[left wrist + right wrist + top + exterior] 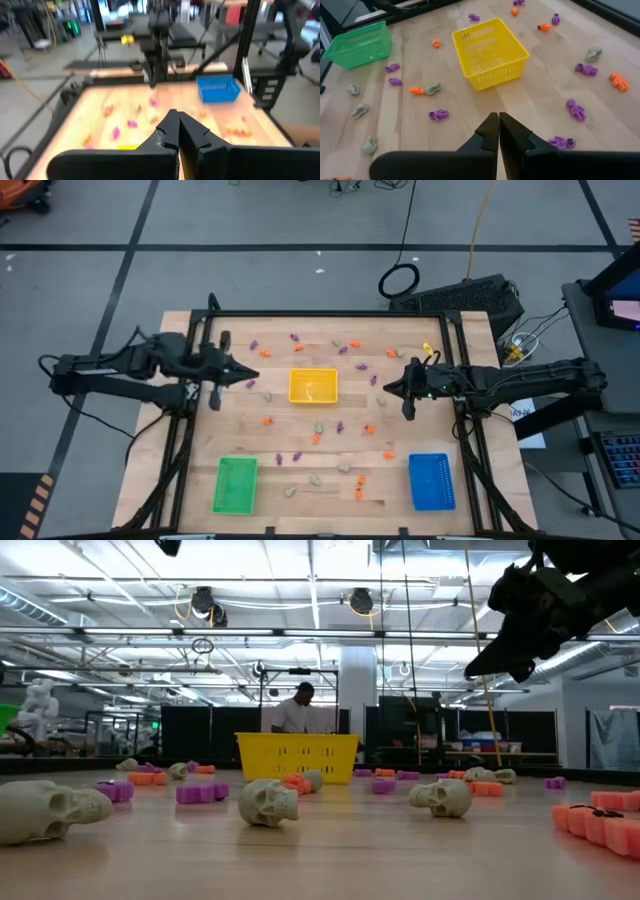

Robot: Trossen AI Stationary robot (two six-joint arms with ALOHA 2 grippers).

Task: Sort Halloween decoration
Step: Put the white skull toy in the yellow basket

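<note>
High view: tiny orange, purple, beige trinkets [316, 426] scattered; left pincer [250, 378], right pincer [388, 388] closed, empty.

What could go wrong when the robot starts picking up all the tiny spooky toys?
The trinkets lie close together, like the orange piece touching a grey skull, so a pincer might grab two colours. Both pincers, left pincer and right pincer, flank the yellow tray and could nudge it.

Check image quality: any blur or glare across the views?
Left wrist view: soft and smeared, blue tray still readable. Right wrist view: sharp on the yellow tray. Low view: bright ceiling lights, nearest skull slightly soft. High view: even light, no glare.
</note>
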